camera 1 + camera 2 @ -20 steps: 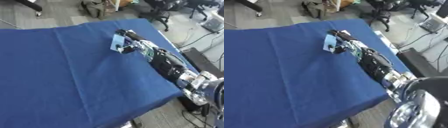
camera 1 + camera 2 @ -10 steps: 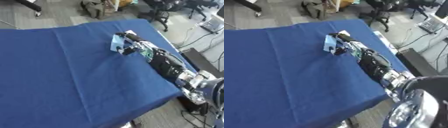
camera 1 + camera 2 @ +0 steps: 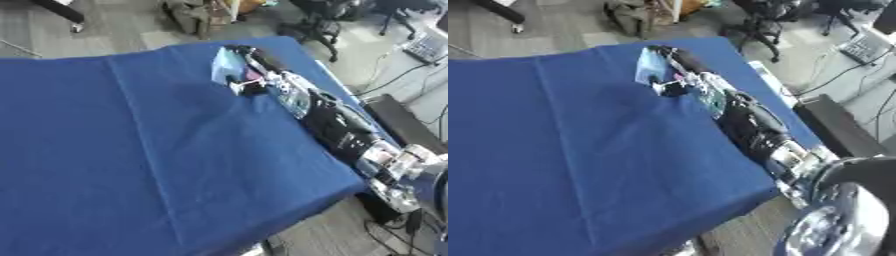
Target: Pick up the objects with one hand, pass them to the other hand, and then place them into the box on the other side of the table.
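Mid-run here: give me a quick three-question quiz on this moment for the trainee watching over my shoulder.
1. True or false: the right hand is curled round a pale blue object.
2. Which part of the blue tablecloth is that hand over? A) far right corner B) near left corner C) centre
3. Fill in: the robot's left hand is ____ in both views.

Key: 1 true. 2 A. 3 not visible.
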Available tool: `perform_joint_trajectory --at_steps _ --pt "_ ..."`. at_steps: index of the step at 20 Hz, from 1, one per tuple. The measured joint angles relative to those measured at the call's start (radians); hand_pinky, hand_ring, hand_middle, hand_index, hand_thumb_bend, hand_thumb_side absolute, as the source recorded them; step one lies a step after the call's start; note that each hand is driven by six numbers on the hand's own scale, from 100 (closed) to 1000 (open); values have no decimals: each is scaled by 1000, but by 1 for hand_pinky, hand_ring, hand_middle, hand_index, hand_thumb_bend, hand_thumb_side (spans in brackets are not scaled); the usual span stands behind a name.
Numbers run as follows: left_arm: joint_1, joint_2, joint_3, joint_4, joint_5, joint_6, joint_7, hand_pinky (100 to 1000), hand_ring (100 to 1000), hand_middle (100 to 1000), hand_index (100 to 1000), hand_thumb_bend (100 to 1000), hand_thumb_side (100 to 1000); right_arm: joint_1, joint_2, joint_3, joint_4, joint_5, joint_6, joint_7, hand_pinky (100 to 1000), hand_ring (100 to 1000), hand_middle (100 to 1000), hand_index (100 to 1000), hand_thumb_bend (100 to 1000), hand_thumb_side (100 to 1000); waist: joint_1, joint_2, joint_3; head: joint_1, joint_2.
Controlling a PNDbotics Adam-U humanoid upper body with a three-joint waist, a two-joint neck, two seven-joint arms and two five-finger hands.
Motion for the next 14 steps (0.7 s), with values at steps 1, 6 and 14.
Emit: perform_joint_trajectory --at_steps 1,6,14 --pt "9 0 2 3 -2 4 6 667 577 535 814 315 1000 -1 10 4 -55 -22 -8 6 839 850 518 968 100 434 4 -7 -11 7 0" --pt "59 -6 2 63 -17 11 46 662 577 534 809 315 1000 -13 100 31 -359 -138 -19 53 840 837 513 968 100 436 23 -30 -69 59 0" --pt "75 -60 -7 191 -50 6 118 662 593 554 814 329 1000 -43 256 160 -661 -287 -30 178 836 824 512 969 100 318 67 -45 -141 409 0"
